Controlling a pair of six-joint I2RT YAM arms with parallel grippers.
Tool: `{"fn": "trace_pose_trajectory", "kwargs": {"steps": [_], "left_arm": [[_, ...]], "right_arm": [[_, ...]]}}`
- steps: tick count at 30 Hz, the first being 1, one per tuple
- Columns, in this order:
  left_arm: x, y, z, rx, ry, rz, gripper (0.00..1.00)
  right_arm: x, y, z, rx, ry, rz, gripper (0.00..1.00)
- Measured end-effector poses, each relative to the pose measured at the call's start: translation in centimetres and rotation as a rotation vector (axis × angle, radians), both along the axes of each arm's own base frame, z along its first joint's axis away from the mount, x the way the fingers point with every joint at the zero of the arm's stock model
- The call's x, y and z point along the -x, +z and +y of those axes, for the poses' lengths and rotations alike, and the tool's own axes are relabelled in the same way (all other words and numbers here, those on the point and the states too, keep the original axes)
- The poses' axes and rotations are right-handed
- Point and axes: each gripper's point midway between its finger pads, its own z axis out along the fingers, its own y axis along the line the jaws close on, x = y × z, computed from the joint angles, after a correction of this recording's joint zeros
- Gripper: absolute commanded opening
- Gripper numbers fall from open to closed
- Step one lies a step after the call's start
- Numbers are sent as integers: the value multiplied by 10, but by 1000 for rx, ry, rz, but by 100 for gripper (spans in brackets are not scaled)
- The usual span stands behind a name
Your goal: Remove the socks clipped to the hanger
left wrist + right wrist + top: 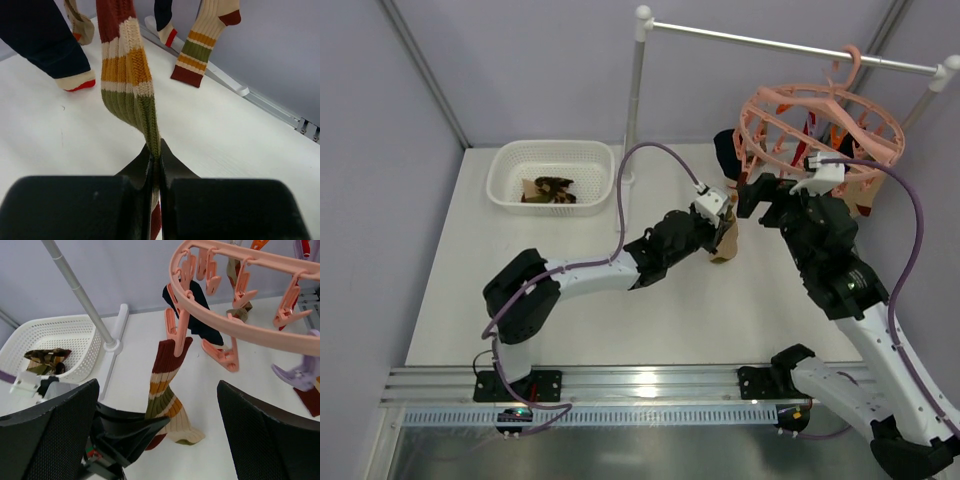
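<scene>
The left hand (156, 162) is pressed together on the olive band midway along the striped sock (125, 65). The sock rises twisted from between its fingers to a peg (176, 337) on the near rim of the hanger (235, 327), where its dark red cuff is clipped. The right hand (767, 198) is spread wide just below that rim, the sock ahead of its fingers and untouched. A navy sock (45, 45) and a second striped sock (200, 45) dangle above the counter (225, 135). Well apart, a basket (505, 185) holds a brown patterned sock (550, 190).
</scene>
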Motion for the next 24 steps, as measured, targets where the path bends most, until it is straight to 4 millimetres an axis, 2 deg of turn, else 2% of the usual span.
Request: {"fn": "trace_pose_trajectory", "kwargs": {"steps": [6, 9, 14, 19, 24], "left_arm": [[7, 22, 8, 14, 28, -5, 0], [6, 27, 13, 14, 45, -4, 0], [9, 26, 15, -1, 59, 2, 0], [15, 16, 14, -44, 62, 16, 0], [33, 13, 5, -74, 25, 8, 0]], "right_arm": [[-28, -4, 13, 40, 3, 80, 100], [-34, -3, 15, 53, -1, 109, 100], [-36, -1, 14, 66, -12, 134, 100], [-47, 3, 16, 66, -26, 140, 98], [-59, -15, 23, 82, -22, 193, 98]]}}
